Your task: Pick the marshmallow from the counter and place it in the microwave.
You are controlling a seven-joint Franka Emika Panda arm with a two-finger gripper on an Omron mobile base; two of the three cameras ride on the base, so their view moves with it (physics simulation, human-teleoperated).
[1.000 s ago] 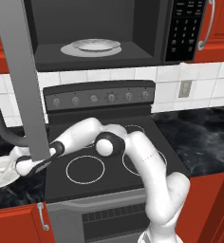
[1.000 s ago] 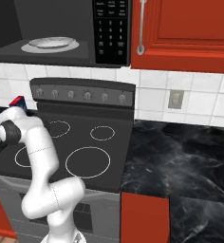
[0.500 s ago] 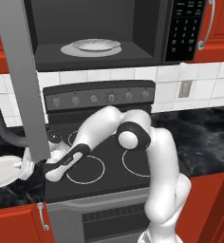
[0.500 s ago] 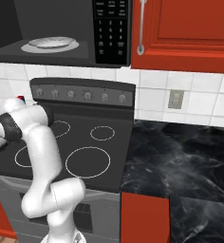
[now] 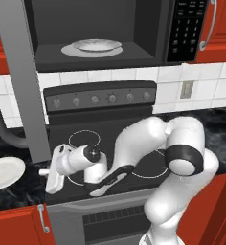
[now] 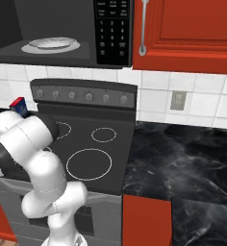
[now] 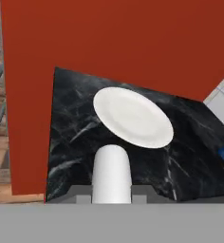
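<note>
The marshmallow (image 7: pixel 111 168), a small white cylinder, stands between the two fingertips of my gripper (image 7: pixel 112 193), which is shut on it. Beyond it lies the black veined counter (image 7: pixel 71 137) with a round white plate (image 7: pixel 133 116). In the left base view my gripper (image 5: pixel 47 172) hangs over the stove's front left corner, beside that plate (image 5: pixel 5 172). The microwave (image 5: pixel 148 28) sits above the stove with its grey door (image 5: pixel 24 76) swung open towards me and a plate (image 5: pixel 96 46) on its floor. The right base view shows the microwave (image 6: pixel 62 53) and its keypad (image 6: pixel 113 29).
The open door reaches down to just above and left of my hand. The black stove (image 5: pixel 110 139) lies under my arm. A small blue and red item (image 6: pixel 19 104) stands at the back of the left counter. Red cabinets (image 6: pixel 187 33) flank the microwave.
My hand has drawn back to the right, from over the counter plate to the stove's front left corner, with the marshmallow in it. The elbow has swung right and towards the camera.
</note>
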